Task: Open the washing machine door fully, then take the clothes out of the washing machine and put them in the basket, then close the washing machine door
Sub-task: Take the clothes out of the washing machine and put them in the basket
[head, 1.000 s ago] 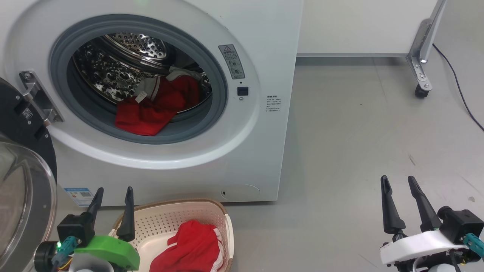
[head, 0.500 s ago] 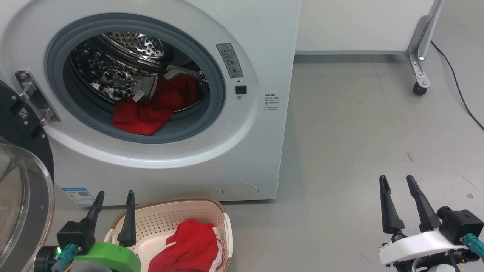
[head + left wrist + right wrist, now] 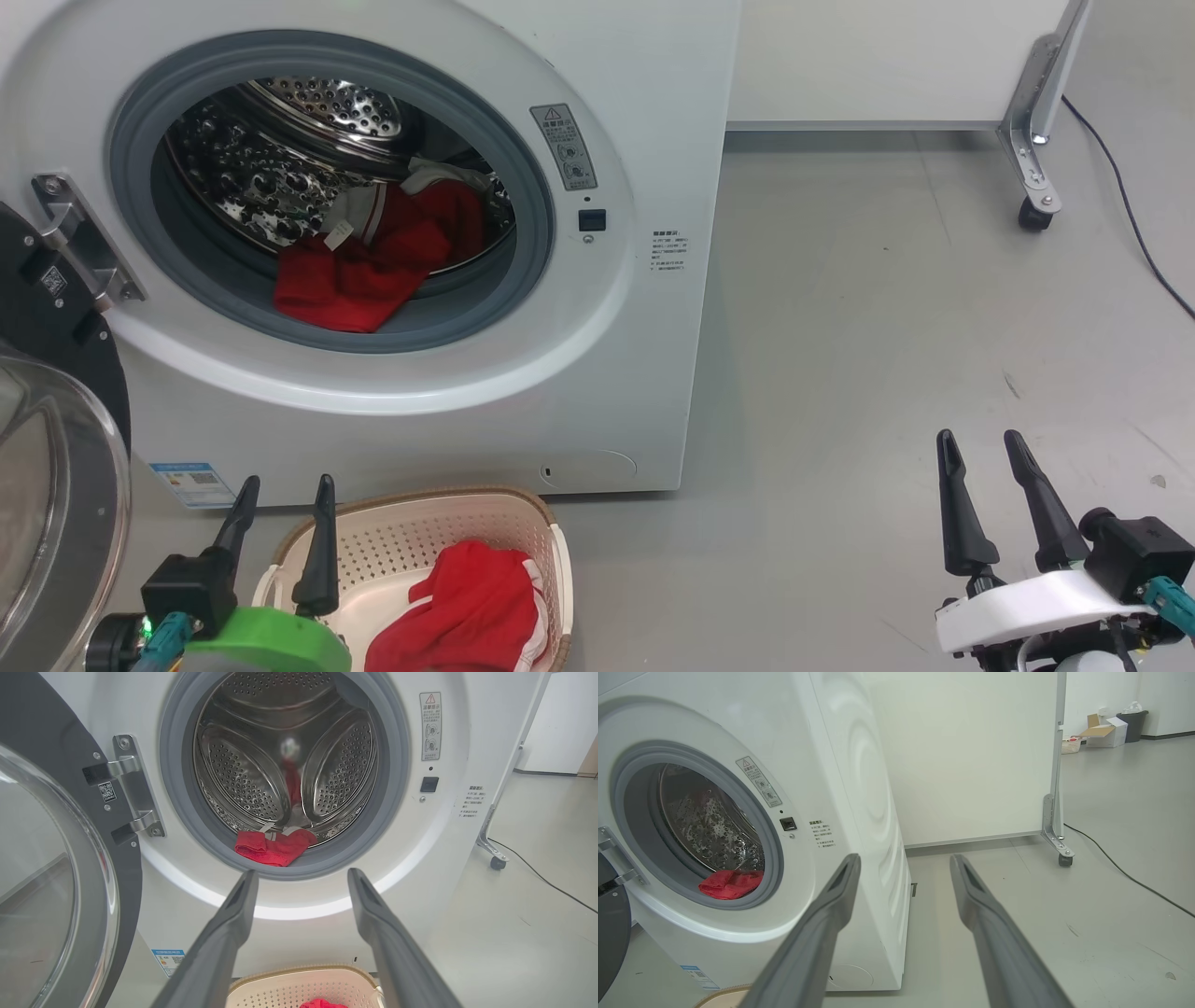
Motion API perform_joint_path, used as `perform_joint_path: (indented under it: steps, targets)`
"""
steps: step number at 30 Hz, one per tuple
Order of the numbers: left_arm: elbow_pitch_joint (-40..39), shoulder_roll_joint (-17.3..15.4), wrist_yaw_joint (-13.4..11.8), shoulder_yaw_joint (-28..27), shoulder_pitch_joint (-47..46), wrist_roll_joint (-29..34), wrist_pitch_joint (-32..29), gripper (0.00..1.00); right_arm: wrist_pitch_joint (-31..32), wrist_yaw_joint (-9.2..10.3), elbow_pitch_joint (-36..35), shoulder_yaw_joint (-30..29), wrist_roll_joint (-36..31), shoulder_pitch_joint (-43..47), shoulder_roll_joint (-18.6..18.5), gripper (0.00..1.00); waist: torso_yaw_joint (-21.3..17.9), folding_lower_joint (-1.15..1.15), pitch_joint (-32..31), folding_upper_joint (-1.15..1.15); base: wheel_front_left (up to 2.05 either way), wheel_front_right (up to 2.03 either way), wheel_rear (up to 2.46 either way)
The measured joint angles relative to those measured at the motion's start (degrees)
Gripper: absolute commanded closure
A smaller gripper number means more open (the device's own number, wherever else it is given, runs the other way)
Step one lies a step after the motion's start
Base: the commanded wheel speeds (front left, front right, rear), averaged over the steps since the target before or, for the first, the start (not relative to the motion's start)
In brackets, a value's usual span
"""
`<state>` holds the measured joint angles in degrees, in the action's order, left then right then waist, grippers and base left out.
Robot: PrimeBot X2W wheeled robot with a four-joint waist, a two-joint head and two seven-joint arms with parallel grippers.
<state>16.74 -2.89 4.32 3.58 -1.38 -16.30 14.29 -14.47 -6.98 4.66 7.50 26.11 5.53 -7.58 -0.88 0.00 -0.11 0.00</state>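
Lying at the mouth of the drum [image 3: 280, 177], the red clothes [image 3: 369, 271] drape forward onto the grey gasket [image 3: 448, 322], with white trim showing at the top of the bundle. A second red garment [image 3: 462, 607] sits in the basket [image 3: 420, 541], which stands on the floor [image 3: 887, 327] right in front of the washing machine [image 3: 607, 392]. The washing machine door [image 3: 47, 485] is swung wide to the robot's left, glass bowl bulging out, hanging on its steel hinge [image 3: 79, 238], and a blue label [image 3: 191, 483] sits low on the machine's front.

The left wrist view looks straight down the barrel: perforated paddles, the red bundle low at the front, and a blurred red-and-white smudge at the back that I can't make out. The basket's far rim peeks up at the bottom of that view with a scrap of red.

The right wrist view takes the machine at an angle and shows its side panel. Beyond it are a white partition [image 3: 971, 756] on a castor leg [image 3: 1057, 840], a black cable [image 3: 1134, 879] trailing over the floor, and a cardboard box [image 3: 1104, 732] and a dark bin [image 3: 1134, 723] far off.

From the head view, the left claw [image 3: 288, 480] is at the basket's left end, fingers parted, nothing between them. The right claw [image 3: 979, 437] is well apart over bare floor, fingers spread and empty.
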Motion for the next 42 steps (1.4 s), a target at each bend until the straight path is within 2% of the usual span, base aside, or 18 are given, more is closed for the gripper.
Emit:
perform_joint_path:
  steps: [30,42]
  targets:
    - [-1.80,0.04,-0.07,0.18,1.13,0.24,0.00,0.00,0.02,0.00,-0.69,0.04,0.00,0.02,-0.09,0.00,-0.91,0.00,0.76,0.00,0.00,0.00,0.00]
    - [-3.41,-0.44,-0.66,-0.13,1.27,1.14,-0.04,0.00,0.59,0.00,-2.38,1.15,0.00,-0.12,0.02,0.00,-3.00,0.00,4.44,0.00,0.00,0.00,0.00]
